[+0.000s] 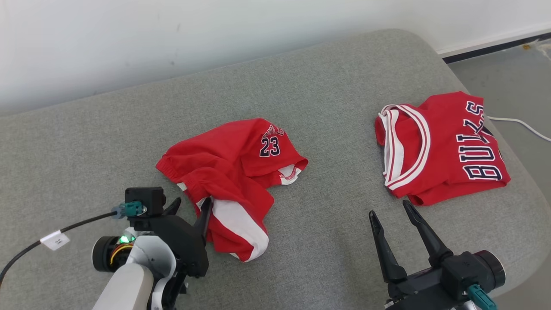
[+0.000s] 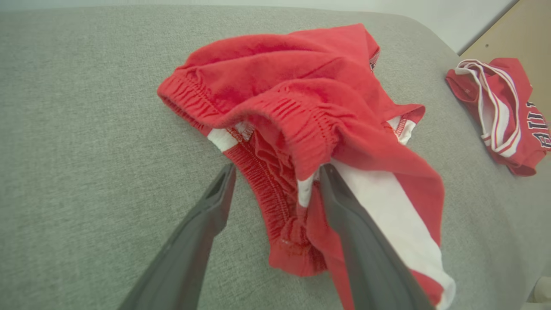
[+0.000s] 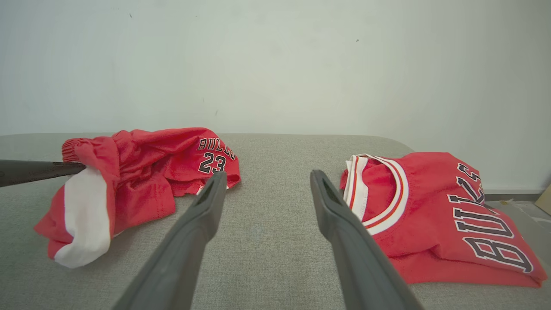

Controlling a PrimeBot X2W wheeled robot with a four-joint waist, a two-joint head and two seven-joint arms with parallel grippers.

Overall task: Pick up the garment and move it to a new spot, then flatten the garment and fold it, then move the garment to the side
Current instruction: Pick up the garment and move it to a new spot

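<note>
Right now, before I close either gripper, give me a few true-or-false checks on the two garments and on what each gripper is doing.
1. The crumpled red shorts printed 23 lie left of the folded red BULLS jersey on the grey fabric surface. True.
2. The left gripper is shut on the shorts. False: its fingers stand open, with the elastic waistband between them.
3. The right gripper holds the jersey. False: it is open and empty, just short of the jersey's near edge.
4. A bare strip of surface separates the two garments. True.
</note>
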